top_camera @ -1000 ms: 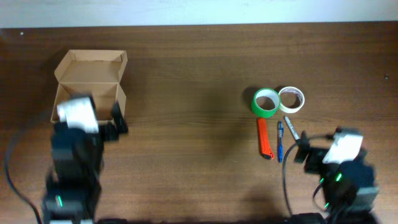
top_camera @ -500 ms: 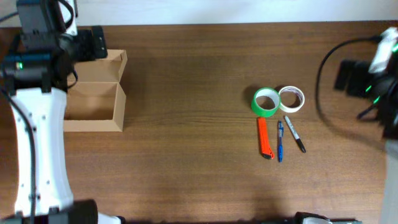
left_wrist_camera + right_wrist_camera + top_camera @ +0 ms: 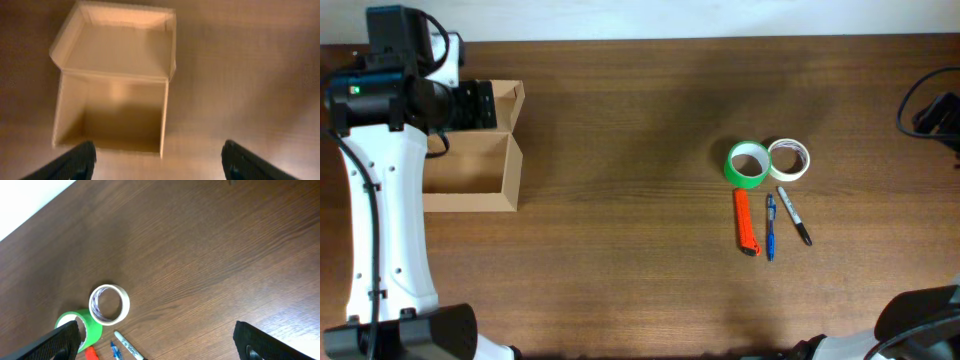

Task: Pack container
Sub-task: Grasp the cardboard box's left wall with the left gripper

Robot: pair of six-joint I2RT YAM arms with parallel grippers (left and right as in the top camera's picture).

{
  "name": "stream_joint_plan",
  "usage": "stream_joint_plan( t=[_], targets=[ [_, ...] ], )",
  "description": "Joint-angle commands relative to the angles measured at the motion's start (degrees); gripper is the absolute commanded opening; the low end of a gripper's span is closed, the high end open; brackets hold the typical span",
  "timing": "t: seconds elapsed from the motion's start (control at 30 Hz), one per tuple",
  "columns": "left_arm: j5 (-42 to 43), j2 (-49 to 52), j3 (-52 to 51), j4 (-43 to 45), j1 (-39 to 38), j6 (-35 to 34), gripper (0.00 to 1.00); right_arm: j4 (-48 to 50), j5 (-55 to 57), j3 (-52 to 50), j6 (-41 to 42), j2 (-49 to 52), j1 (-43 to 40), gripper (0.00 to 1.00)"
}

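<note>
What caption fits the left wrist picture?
Open left gripper hovering above the empty rectangular tan cardboard box, lid flap folded back, on the brown wooden table.

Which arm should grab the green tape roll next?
Right. The green tape roll lies on the right half of the table, in the right wrist camera's view, and the right end effector is open. The left end effector hovers by the box at the far left.

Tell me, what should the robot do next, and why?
Probably lower the right gripper, open and empty, toward the white tape: the box stands open and empty, so nothing is packed yet.
</note>
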Motion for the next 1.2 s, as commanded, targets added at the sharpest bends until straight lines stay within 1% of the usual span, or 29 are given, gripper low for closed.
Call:
stream_joint_plan(
  t=[0.0, 0.1, 0.2, 0.37, 0.47, 0.53, 0.63, 0.77, 0.8, 0.87, 0.93, 0.97, 1.0, 1.03, 1.17],
  targets=[
    [1.81, 3.56, 0.9, -5.49, 0.09, 3.02, 0.79, 0.15, -2.34, 1.11, 0.24, 1.57, -0.02, 0.99],
    [4.74, 7.45, 0.9, -9.38, -0.07, 6.34, 0.75, 0.42, -2.34, 1.11, 0.24, 2.05, -0.09, 0.99],
    [4.46, 11.56, 0.9, -10.54, -0.7, 7.19, 0.7, 0.44, -2.34, 1.11, 0.22, 2.23, -0.09, 0.99],
    [4.48, 18.38, 0.9, -9.64, -1.42, 8.5, 0.69, 0.42, -2.36, 1.11, 0.68, 2.25, -0.07, 0.99],
    [3.5, 22.32, 0.9, -9.2, -1.66, 8.61, 0.59, 0.44, -2.36, 1.11, 0.66, 2.25, -0.07, 0.99],
    [2.71, 24.55, 0.9, -8.92, -1.68, 8.57, 0.56, 0.42, -2.36, 1.11, 0.66, 2.25, -0.07, 0.99],
    [1.22, 26.8, 0.9, -7.76, -1.68, 7.93, 0.56, 0.44, -2.36, 1.11, 0.66, 2.25, -0.07, 0.99],
    [1.22, 28.94, 0.87, -5.6, -1.68, 7.96, 0.55, 0.44, -2.36, 1.11, 0.66, 2.25, -0.07, 0.99],
    [1.22, 29.18, 0.87, -5.33, -1.68, 7.96, 0.53, 0.44, -2.36, 1.11, 0.66, 2.25, -0.07, 0.99],
    [1.22, 29.94, 0.83, -4.87, -1.68, 7.93, 0.45, 0.44, -2.38, 1.11, 0.66, 2.25, -0.07, 0.99],
    [1.22, 30.88, 0.83, -4.39, -1.68, 7.39, 0.27, 0.44, -2.36, 1.11, 0.66, 2.25, -0.07, 0.99],
    [1.27, 31.21, 0.83, -4.28, -1.68, 7.04, 0.15, 0.46, -2.36, 1.11, 0.66, 2.25, -0.07, 0.99],
    [1.27, 31.93, 0.83, -4.26, -1.68, 6.43, 0.07, 0.46, -2.36, 1.11, 0.66, 2.25, -0.07, 0.99],
    [1.29, 32.26, 0.83, -4.46, -1.68, 5.49, 0.02, 0.46, -2.36, 1.11, 0.66, 2.25, -0.07, 0.99],
    [1.53, 32.41, 1.05, -5.7, -3.04, 2.56, 0.02, 0.92, -2.36, 1.11, 0.66, 2.25, -0.07, 0.99]
  ],
)
